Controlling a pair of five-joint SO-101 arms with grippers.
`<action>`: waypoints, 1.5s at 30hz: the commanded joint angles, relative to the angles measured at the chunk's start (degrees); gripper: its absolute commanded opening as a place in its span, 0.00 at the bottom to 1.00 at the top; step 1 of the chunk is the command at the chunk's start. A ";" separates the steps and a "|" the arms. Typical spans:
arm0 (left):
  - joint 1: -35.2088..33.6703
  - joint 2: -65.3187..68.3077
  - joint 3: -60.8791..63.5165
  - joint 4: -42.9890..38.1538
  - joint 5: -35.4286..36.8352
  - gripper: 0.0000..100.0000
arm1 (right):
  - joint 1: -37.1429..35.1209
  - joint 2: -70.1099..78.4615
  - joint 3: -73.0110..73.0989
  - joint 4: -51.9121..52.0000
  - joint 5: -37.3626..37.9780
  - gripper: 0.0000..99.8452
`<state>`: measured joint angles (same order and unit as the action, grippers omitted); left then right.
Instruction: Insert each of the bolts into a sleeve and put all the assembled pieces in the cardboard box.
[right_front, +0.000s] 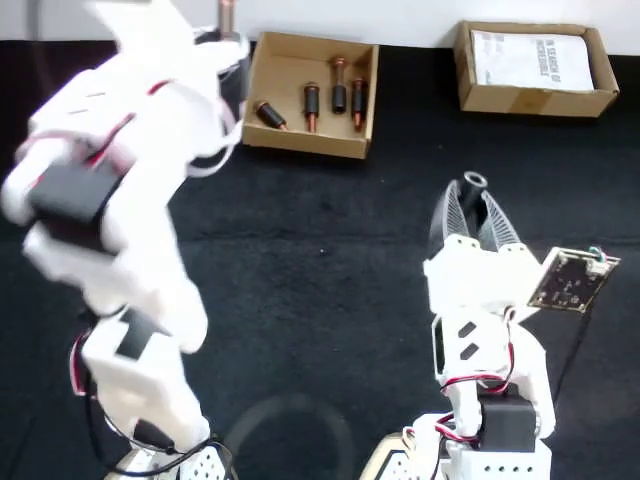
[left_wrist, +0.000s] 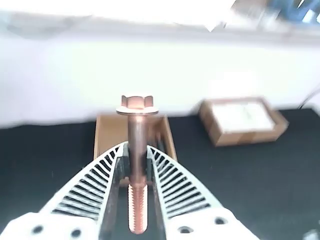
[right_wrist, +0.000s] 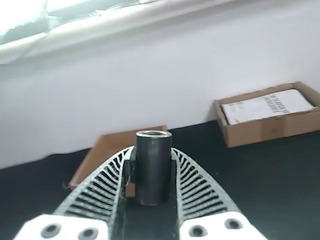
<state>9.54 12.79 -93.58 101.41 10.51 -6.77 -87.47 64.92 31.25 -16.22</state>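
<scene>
We pinch the bolt (left_wrist: 137, 145) by its shank in the left fingers (left_wrist: 176, 186) and the sleeve (right_wrist: 153, 167) upright in the right fingers (right_wrist: 200, 191), bore exposed for mating, box (right_front: 300, 144) at 12 o'clock.

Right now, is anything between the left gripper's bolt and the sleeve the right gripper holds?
Nothing visible does. The bolt in the left gripper and the sleeve in the right gripper are both held off the table; the cardboard box lies lower, on it.
</scene>
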 joint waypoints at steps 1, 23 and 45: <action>0.75 -7.52 -1.54 0.09 -0.70 0.01 | -2.86 -4.09 0.04 -2.15 -1.58 0.01; 0.66 -60.09 54.20 -0.79 -4.40 0.01 | -13.23 -17.45 9.01 -2.07 12.13 0.01; 16.75 -78.81 130.33 -76.13 -4.22 0.01 | -21.67 -17.27 12.00 -2.07 12.22 0.01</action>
<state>21.23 -66.95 36.00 30.29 6.46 -26.11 -104.09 77.14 30.20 -4.53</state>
